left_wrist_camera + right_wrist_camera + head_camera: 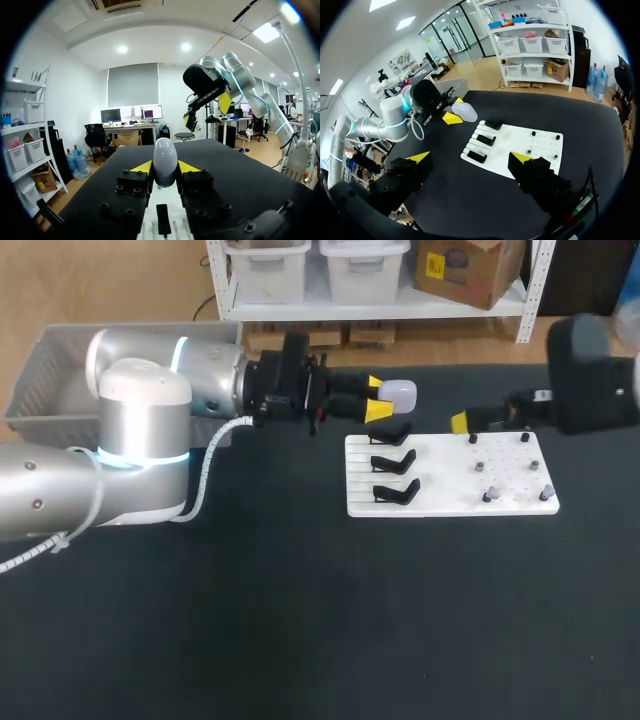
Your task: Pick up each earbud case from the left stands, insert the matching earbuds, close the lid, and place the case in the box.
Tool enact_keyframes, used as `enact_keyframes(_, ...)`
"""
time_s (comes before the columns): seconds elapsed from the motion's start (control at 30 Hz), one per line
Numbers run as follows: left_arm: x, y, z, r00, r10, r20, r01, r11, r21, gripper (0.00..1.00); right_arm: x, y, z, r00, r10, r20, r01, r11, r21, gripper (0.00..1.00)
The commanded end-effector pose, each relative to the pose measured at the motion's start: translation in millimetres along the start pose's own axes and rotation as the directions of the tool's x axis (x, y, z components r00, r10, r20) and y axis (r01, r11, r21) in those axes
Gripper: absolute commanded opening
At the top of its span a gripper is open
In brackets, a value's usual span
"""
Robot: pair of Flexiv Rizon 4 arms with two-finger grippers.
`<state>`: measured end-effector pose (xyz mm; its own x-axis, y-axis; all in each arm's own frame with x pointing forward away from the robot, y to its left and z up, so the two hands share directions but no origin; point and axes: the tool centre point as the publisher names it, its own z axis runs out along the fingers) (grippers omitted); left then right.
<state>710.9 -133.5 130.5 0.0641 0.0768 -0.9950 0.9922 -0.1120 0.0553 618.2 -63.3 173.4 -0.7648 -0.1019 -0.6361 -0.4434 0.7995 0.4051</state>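
Observation:
My left gripper (376, 398) is shut on a pale, rounded earbud case (398, 392), held in the air just past the far left corner of the white board (450, 502). In the left wrist view the case (165, 160) stands upright between the yellow fingertips (141, 166). Three black stands (393, 461) line the board's left part, all bare. Small earbuds (489, 496) sit on pegs on its right part. My right gripper (468, 421) hovers open over the board's far right edge. From the right wrist its wide-spread fingertips (418, 157) frame the board (540, 150), and the case (465, 111) shows beyond.
A grey box (40, 390) stands at the table's back left, behind my left arm. The black tabletop (300, 620) stretches in front of the board and to its left.

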Motion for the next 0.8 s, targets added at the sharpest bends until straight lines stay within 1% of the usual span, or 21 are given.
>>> enact_keyframes(0.03,1.5,-0.8,0.1,1.000,0.002,0.004,-0.002,1.000,-0.004,0.00,-3.4,8.8,11.2,1.000,0.009,0.000,-0.009,0.998,0.063,1.00)
enact_keyframes(0.13,1.5,-0.8,0.1,1.000,0.002,0.004,-0.002,1.000,-0.004,0.00,-5.4,13.8,14.5,1.000,0.013,0.000,-0.013,0.999,0.052,1.00)
enact_keyframes(0.17,1.5,-0.8,0.1,1.000,0.002,0.004,-0.002,1.000,-0.004,0.00,-6.5,16.1,15.7,1.000,0.028,-0.004,-0.028,0.995,0.091,1.00)
enact_keyframes(0.2,1.5,-0.8,0.1,1.000,0.002,0.004,-0.002,1.000,-0.004,0.00,-8.3,17.5,17.7,1.000,0.020,-0.006,-0.019,0.998,0.059,1.00)
enact_keyframes(0.23,1.5,-0.8,0.1,1.000,0.002,0.004,-0.002,1.000,-0.004,0.00,-9.1,19.8,19.0,1.000,0.014,-0.006,-0.013,0.999,0.047,1.00)
enact_keyframes(0.47,1.5,-0.8,0.1,1.000,0.002,0.004,-0.002,1.000,-0.004,0.00,-17.8,30.4,35.1,0.999,0.010,-0.035,-0.008,0.999,0.047,1.00)
enact_keyframes(0.6,1.5,-0.8,0.1,1.000,0.002,0.004,-0.002,1.000,-0.004,0.00,-20.7,27.7,45.2,0.998,0.018,-0.057,-0.015,0.999,0.049,1.00)
enact_keyframes(0.8,1.5,-0.8,0.1,1.000,0.002,0.004,-0.002,1.000,-0.004,0.00,-24.3,15.1,61.1,0.996,0.067,-0.067,-0.063,0.996,0.055,1.00)
